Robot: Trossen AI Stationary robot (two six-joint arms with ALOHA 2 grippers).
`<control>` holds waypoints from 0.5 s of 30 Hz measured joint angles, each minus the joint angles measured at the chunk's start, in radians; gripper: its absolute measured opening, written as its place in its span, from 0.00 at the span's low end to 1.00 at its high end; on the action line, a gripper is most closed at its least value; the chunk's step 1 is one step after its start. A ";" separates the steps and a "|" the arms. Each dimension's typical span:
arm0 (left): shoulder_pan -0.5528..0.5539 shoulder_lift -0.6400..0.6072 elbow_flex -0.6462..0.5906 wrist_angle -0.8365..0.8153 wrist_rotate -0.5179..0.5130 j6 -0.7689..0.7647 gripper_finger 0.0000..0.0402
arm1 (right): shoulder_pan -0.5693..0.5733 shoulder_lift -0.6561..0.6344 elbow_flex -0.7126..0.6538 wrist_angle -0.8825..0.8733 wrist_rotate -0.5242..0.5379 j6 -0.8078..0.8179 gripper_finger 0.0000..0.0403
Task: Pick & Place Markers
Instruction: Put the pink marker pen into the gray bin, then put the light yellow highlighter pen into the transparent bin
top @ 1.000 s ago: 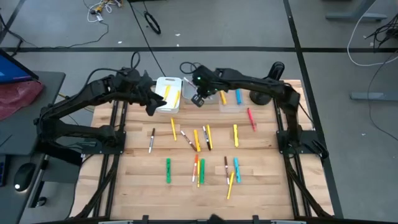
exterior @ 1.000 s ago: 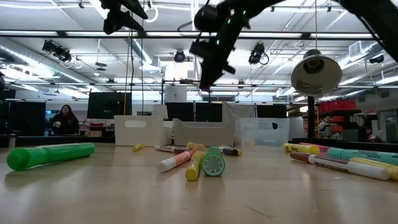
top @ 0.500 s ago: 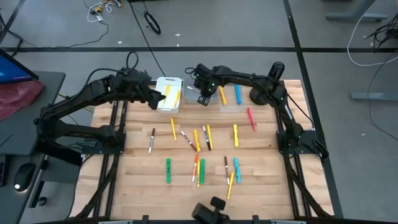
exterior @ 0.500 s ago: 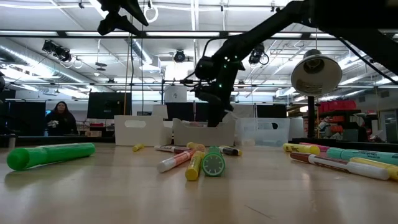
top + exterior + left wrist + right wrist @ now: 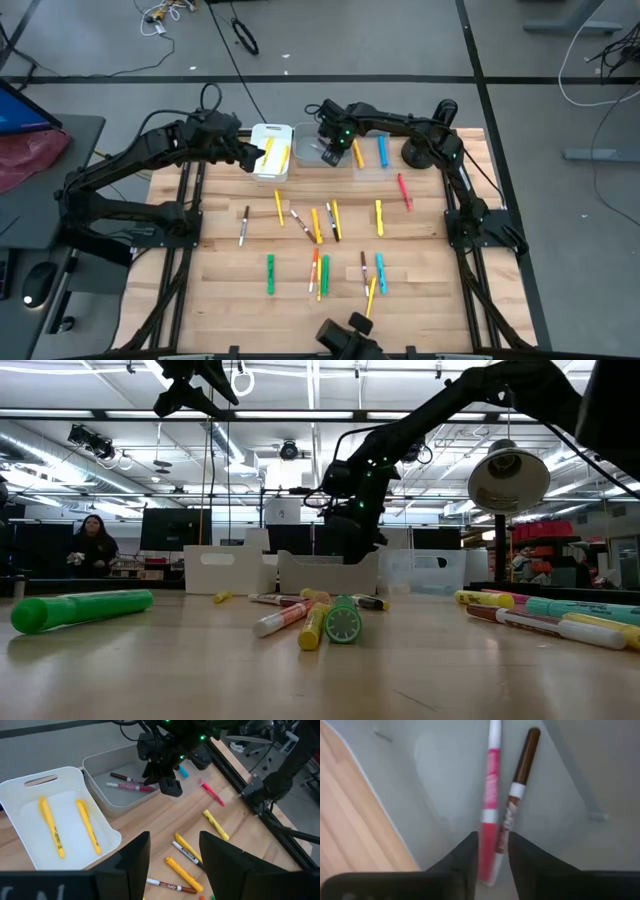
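My right gripper (image 5: 492, 870) is down inside the grey bin (image 5: 312, 150), narrowly open. Its fingers stand on either side of the near end of a pink marker (image 5: 489, 820), which lies flat on the bin floor beside a brown marker (image 5: 517, 785). I see no touch. My left gripper (image 5: 172, 855) hovers partly open, high beside the white bin (image 5: 272, 152), which holds two yellow markers (image 5: 87, 825). Several markers (image 5: 320, 225) in yellow, orange, green, blue and dark colours lie scattered flat on the wooden table.
A clear bin (image 5: 370, 160) to the right of the grey one holds a yellow and a blue marker. A dark lamp (image 5: 508, 478) stands at the far right. A pink marker (image 5: 403, 190) lies alone nearby. A dark object (image 5: 345, 338) sits at the near edge. A person (image 5: 90, 550) stands far behind.
My right gripper has come down from well above the table into the grey bin, shifting slightly toward the far edge. A dark object has come into view at the table's near edge.
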 joint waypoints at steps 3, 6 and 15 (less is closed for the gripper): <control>0.000 0.000 0.000 -0.003 0.000 0.012 0.44 | 0.001 -0.011 0.000 -0.004 -0.001 0.056 0.33; 0.000 0.000 0.000 -0.013 0.000 0.033 0.44 | 0.009 -0.054 0.000 -0.004 -0.011 0.121 0.35; 0.000 0.000 0.000 -0.072 0.000 0.146 0.44 | 0.141 -0.236 0.000 -0.003 -0.027 0.281 0.34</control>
